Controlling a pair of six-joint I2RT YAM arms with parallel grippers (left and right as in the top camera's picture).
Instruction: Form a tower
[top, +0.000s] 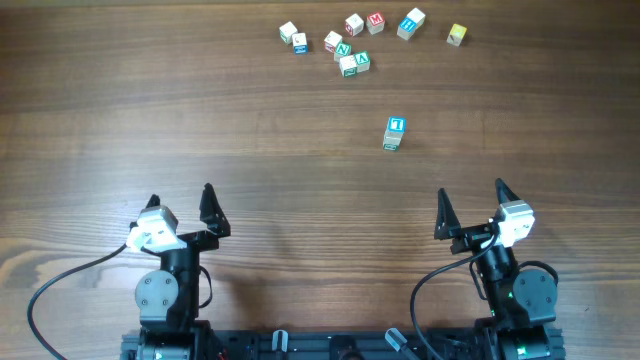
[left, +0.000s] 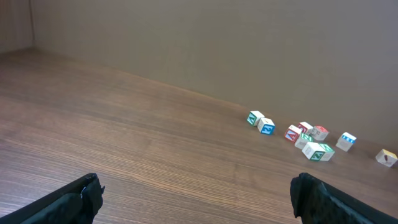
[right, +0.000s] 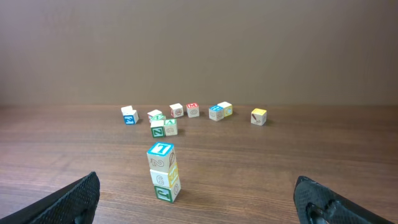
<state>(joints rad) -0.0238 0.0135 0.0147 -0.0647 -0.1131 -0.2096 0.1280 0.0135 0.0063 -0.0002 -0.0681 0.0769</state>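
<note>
The tower (top: 394, 133) stands alone on the wooden table, right of centre. In the right wrist view the tower (right: 163, 173) is three small alphabet cubes stacked upright: a blue-edged one on top, a yellow-marked one in the middle, a green one at the bottom. My right gripper (top: 470, 189) is open and empty, well short of the tower and a little to its right; the right gripper (right: 198, 186) has the stack ahead, nearer its left finger. My left gripper (top: 180, 195) is open and empty at the near left. The left gripper (left: 196, 186) has only bare wood between its fingers.
Several loose letter cubes (top: 350, 45) lie scattered along the far side of the table, with a yellow one (top: 456, 34) at the right end. These loose cubes (left: 308, 140) also show far ahead in the left wrist view. A plain wall stands behind the table.
</note>
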